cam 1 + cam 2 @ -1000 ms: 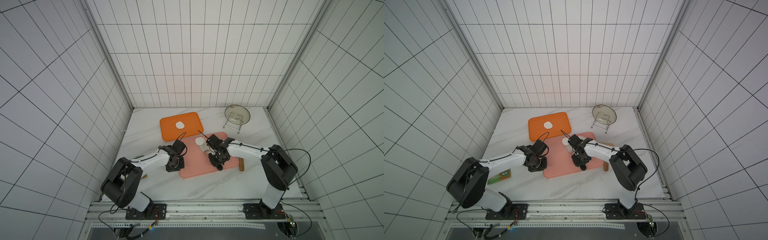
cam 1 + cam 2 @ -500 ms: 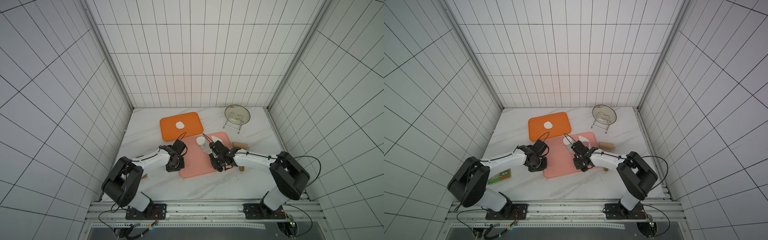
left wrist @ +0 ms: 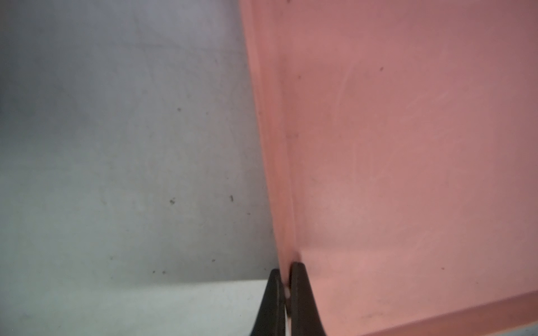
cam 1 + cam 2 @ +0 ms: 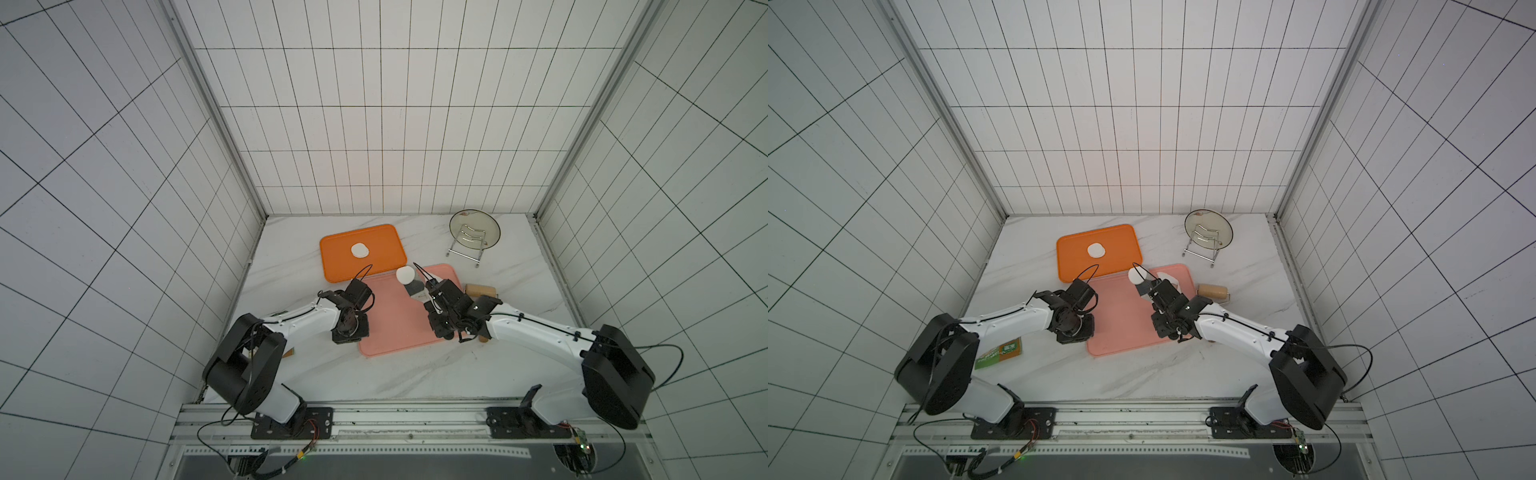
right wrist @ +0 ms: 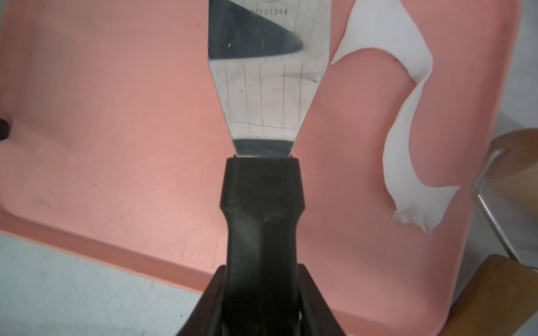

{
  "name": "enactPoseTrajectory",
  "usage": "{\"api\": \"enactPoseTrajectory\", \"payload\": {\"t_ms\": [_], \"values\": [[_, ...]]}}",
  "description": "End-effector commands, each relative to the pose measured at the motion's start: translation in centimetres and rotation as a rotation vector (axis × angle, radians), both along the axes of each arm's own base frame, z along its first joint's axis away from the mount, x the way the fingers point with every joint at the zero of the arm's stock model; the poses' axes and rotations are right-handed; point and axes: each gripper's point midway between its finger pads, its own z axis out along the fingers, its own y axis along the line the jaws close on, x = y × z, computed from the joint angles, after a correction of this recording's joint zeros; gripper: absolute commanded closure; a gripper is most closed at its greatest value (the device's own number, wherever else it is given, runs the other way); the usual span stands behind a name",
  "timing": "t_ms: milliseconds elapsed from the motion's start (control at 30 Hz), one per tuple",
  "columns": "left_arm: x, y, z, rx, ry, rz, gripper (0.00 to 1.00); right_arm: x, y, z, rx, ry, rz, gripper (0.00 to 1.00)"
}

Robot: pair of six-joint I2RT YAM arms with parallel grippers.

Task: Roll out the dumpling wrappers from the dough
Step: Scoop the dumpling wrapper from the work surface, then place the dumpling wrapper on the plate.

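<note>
Left wrist view first: the left claw is pinched tight. One finger is on the table side and one inside, nipping the raised rim of the pink board. In a top view a green packet lies on the table behind that claw, close by the left arm.

Out beyond the left claw sits the orange tray, just beside the board's far edge. One dumpling wrapper, neat and round, lies flat in the middle of it.

Across the board now, the right claw is part-way closed, its fingers clamped on either side of the black handle of a steel spatula. The blade reaches straight out ahead of the claw, over the pink surface. At the blade's far tip, well ahead of the right claw, rides a second dumpling wrapper, above the far rim of the board.

In the right wrist view the dough is a ragged, curved white strip. It lies on the board just beside the blade, on the right claw's outer side, and one end nearly touches the steel.

Past the dough and off the board, a wooden rolling pin rests on the table near the right claw. Farther out, a glass lid stands propped in a wire rack.
</note>
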Motion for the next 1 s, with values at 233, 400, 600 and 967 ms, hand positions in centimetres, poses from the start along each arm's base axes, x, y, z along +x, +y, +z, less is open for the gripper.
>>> {"api": "enactPoseTrajectory", "payload": {"t_ms": [233, 400, 600, 967], "values": [[0.7, -0.1, 1.6, -0.014, -0.065, -0.004, 0.71, 0.5, 0.4, 3.2, 0.015, -0.066, 0.013, 1.0], [1.0, 0.5, 2.8, -0.003, -0.095, 0.021, 0.58, 0.9, 1.0, 4.4, 0.025, -0.08, 0.029, 1.0], [1.3, 3.3, 4.4, 0.0, -0.081, 0.136, 0.44, 1.9, 2.1, 6.0, 0.027, -0.108, 0.057, 1.0], [1.9, 7.5, 8.0, -0.057, -0.132, 0.321, 0.11, 6.3, 7.7, 7.3, 0.001, -0.128, 0.127, 1.0]]}}
